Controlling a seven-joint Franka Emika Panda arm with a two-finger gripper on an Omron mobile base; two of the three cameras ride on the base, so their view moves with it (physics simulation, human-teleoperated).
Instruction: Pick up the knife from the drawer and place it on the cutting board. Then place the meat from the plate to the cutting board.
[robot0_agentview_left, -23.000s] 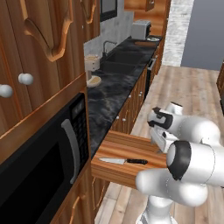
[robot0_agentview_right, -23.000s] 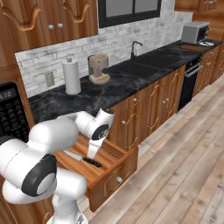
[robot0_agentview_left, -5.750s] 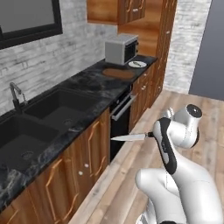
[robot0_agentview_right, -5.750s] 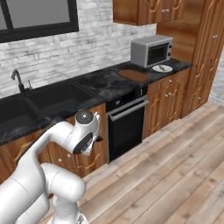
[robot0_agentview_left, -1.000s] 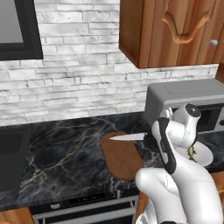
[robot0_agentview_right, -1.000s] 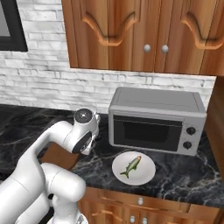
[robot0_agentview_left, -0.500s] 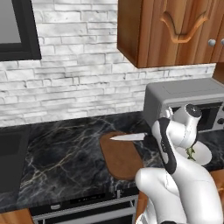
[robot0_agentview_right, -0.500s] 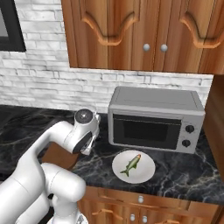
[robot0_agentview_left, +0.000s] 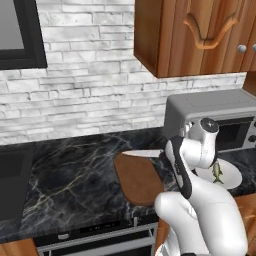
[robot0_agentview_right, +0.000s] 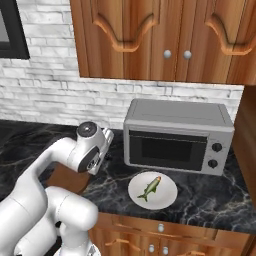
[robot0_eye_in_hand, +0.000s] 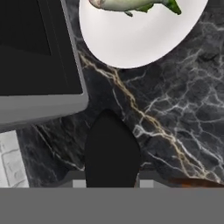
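As the silver-bladed, black-handled knife (robot0_agentview_left: 145, 153) edges further over the dark brown oval cutting board (robot0_agentview_left: 136, 180), the end effector (robot0_agentview_left: 167, 155) stays clenched on it; release seems next.

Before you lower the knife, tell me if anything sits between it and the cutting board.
Nothing visible does. The knife, held in the shut gripper, hangs with its blade over the cutting board, whose visible top is bare. The plate with the meat sits off to the side, by the microwave.
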